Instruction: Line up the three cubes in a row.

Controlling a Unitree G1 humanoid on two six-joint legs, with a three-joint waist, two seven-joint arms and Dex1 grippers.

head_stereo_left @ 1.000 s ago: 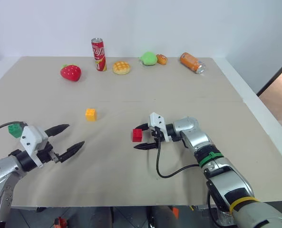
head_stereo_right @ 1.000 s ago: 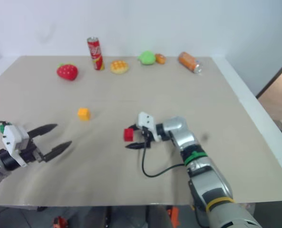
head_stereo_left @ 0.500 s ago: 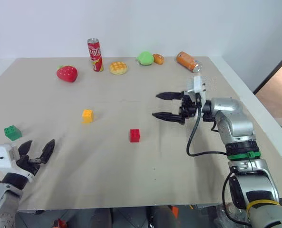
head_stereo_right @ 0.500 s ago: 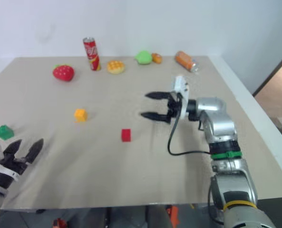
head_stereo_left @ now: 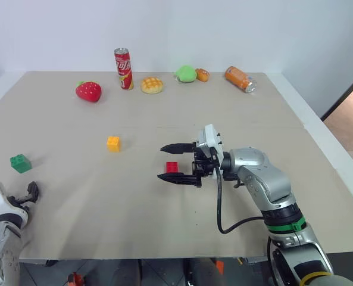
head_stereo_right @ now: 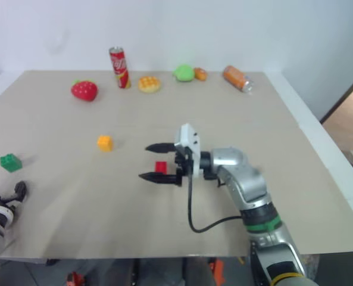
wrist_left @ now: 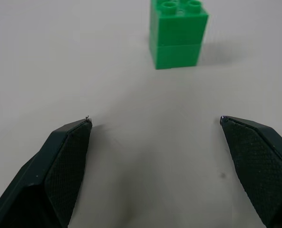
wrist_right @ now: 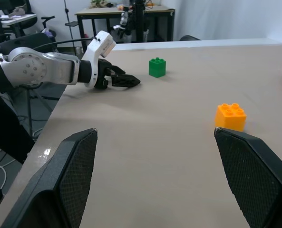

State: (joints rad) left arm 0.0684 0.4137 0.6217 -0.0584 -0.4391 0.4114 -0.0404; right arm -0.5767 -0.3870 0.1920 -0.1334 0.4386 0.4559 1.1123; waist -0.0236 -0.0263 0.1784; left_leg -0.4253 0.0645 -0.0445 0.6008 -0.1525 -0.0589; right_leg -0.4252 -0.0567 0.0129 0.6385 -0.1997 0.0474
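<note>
Left eye view: right claw (head_stereo_left: 176,162) spread wide and empty, raised over the desk (head_stereo_left: 164,226), partly hiding the red cube (head_stereo_left: 172,167) between its fingers. Left claw (wrist_left: 155,142) open, empty, cut off at the desk corner, having swung outward; green cube (head_stereo_left: 20,162) just ahead. Orange-yellow cube (head_stereo_left: 113,143) stands apart.

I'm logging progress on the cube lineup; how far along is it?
Nothing is lined up yet. The green cube, orange-yellow cube and red cube sit apart on the table. The right gripper hangs open by the red cube; the left gripper faces green, open. All three need placing.
</note>
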